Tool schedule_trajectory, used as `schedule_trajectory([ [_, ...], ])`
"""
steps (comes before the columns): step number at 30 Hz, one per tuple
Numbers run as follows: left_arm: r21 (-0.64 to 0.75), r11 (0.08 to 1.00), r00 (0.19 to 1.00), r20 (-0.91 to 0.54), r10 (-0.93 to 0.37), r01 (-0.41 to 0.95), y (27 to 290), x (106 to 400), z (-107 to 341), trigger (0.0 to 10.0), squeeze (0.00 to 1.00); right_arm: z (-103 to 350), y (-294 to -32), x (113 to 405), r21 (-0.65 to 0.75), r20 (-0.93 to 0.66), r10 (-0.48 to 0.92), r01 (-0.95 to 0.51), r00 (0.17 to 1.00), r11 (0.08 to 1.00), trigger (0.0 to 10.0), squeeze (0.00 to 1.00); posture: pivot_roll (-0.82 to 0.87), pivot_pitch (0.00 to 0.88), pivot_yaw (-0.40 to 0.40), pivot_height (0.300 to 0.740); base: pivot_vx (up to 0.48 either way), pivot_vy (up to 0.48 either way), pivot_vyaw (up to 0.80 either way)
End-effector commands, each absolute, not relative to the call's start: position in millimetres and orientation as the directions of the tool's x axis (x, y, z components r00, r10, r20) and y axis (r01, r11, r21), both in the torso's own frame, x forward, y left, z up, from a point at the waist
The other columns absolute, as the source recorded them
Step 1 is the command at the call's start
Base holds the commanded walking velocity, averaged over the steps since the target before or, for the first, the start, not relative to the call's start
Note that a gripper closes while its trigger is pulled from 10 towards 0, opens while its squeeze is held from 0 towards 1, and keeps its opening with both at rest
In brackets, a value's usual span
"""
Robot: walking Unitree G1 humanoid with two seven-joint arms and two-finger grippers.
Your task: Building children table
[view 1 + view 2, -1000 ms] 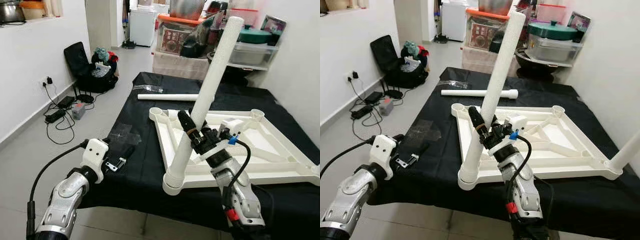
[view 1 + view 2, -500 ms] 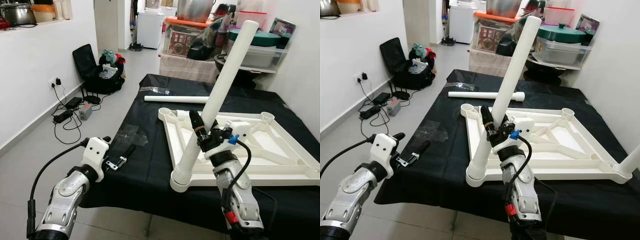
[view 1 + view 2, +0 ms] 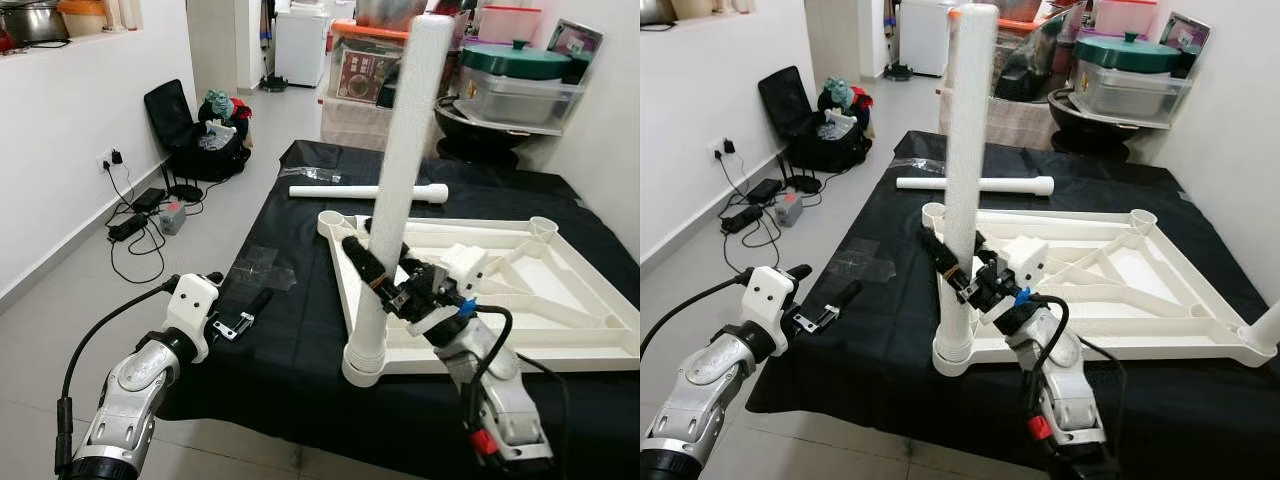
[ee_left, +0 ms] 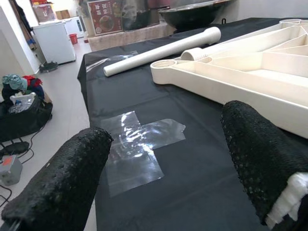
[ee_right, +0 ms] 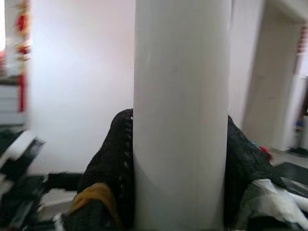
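Note:
The white table top (image 3: 520,356) lies upside down on a black cloth. A white leg (image 3: 402,170) stands almost upright, with its lower end in the near-left corner socket (image 3: 363,366). My right gripper (image 3: 368,265) is shut on this leg low down; in the right wrist view the leg (image 5: 180,110) sits between the black fingers (image 5: 118,159). A second leg (image 3: 365,192) lies flat on the cloth behind the top. My left gripper (image 3: 238,298) hovers open at the table's left edge, holding nothing; in its wrist view its fingers (image 4: 62,187) frame a patch of clear tape (image 4: 137,147).
Another leg (image 3: 1266,328) stands at the near-right corner of the top. On the floor to the left are a black bag (image 3: 190,130) and cables with a power strip (image 3: 140,215). Storage boxes and pots (image 3: 510,85) crowd the back; a wall runs close along the right.
The leg in my right gripper has swung from leaning right to almost upright in the corner socket. The left arm has stayed put.

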State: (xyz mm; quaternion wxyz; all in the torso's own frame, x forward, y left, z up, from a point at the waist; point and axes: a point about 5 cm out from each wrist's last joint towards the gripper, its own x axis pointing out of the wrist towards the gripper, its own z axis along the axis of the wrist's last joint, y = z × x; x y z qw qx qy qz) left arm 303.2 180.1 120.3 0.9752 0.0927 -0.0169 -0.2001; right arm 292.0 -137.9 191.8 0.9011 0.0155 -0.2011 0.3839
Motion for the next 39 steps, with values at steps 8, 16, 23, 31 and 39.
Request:
schedule_trajectory([
  [8, 0.185, 0.908, 0.925, -0.008, -0.381, 0.376, 183.6, 299.0, 117.1, 10.0, 0.0, 162.4, -180.9, 308.0, 0.048, 0.244, 0.605, -0.633, 0.758, 0.773, 0.0, 0.0, 0.1, 0.0, -0.1, 0.74, 0.0, 0.0, 0.0],
  [16, 0.182, 0.907, 0.923, -0.012, -0.385, 0.381, 186.4, 300.6, 118.3, 10.0, 0.0, 157.7, -188.5, 297.3, 0.163, 0.306, 0.497, -0.559, 0.812, 0.813, 0.0, 0.0, 0.08, 0.0, -0.074, 0.74, 0.0, 0.0, 0.0],
  [23, 0.181, 0.895, 0.911, -0.012, -0.412, 0.407, 179.0, 305.8, 118.8, 10.0, 0.0, 150.4, -191.2, 276.4, 0.224, 0.358, 0.355, -0.449, 0.864, 0.865, 0.0, 0.0, 0.05, 0.0, -0.039, 0.74, 0.0, 0.0, 0.0],
  [31, 0.176, 0.884, 0.898, -0.001, -0.44, 0.433, 173.6, 314.0, 124.0, 10.0, 0.0, 213.0, -190.2, 293.4, 0.079, 0.493, 0.362, -0.456, 0.791, 0.887, 0.0, 0.0, 0.04, 0.0, -0.028, 0.74, 0.0, 0.0, 0.0],
  [39, 0.174, 0.885, 0.897, 0.02, -0.441, 0.431, 174.4, 313.2, 128.4, 10.0, 0.0, 313.1, -193.1, 305.0, -0.104, 0.653, 0.435, -0.495, 0.62, 0.862, 0.0, 0.0, 0.07, 0.0, -0.063, 0.74, 0.0, 0.0, 0.0],
])
